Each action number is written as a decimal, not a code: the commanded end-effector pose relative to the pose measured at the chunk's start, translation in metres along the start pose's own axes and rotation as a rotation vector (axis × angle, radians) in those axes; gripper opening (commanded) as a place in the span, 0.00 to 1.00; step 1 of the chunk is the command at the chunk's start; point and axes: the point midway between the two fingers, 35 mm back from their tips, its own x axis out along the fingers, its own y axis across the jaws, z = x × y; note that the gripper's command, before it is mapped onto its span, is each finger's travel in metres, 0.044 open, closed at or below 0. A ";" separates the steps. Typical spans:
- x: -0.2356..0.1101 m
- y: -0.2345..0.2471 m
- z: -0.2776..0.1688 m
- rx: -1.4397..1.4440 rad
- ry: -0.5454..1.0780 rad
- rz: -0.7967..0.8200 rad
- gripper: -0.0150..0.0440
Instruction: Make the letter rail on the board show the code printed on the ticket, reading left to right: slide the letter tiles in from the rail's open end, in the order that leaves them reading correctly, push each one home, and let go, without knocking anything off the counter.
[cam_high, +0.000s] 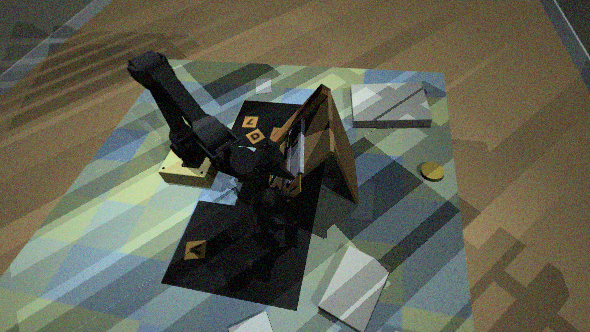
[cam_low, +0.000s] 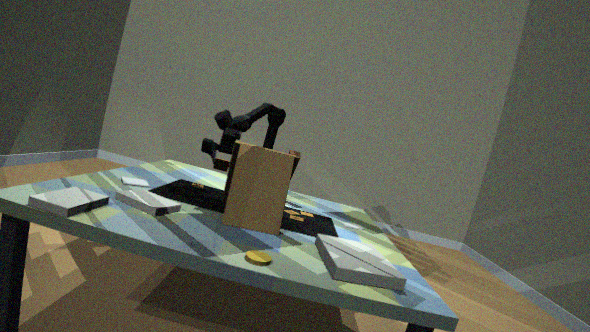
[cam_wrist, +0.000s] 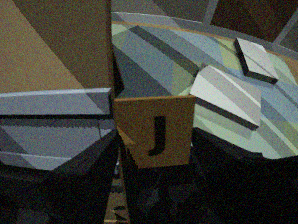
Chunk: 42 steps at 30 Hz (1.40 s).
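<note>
While the wrist view looks along the dark fingers, the nearest thing comes first.

Claw (cam_wrist: 154, 163): clamped on the J tile (cam_wrist: 154, 131), one dark finger on either side of it.
J tile: orange, its dark letter facing the wrist camera and upright, held off the counter (cam_high: 125, 200) just beside the end of the grey letter rail (cam_wrist: 53, 103).
Letter rail: a pale grey strip across the face of the tan board (cam_high: 335, 140); in the top view it shows as a light band (cam_high: 296, 145) by the claw (cam_high: 285, 182).
Board: a tent-shaped wooden stand, upright on the counter at the edge of the black mat (cam_high: 240, 260).
Loose tiles: L tile (cam_high: 250, 121) and D tile (cam_high: 255, 135) lie flat on the mat, close together near the board's far end; a third orange tile (cam_high: 195, 249) lies well apart at the mat's near corner, its letter unclear.
Arm base: a pale yellow block (cam_high: 180, 175) beside the mat.
Beyond: grey slabs (cam_high: 390, 104) (cam_high: 355, 287) and a yellow disc (cam_high: 432, 171) rest on the counter.
</note>
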 end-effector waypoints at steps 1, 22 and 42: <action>0.000 0.001 0.000 0.004 -0.001 -0.005 0.25; 0.000 0.012 0.001 0.005 -0.001 -0.005 0.25; 0.000 0.000 -0.002 0.004 -0.001 -0.006 0.25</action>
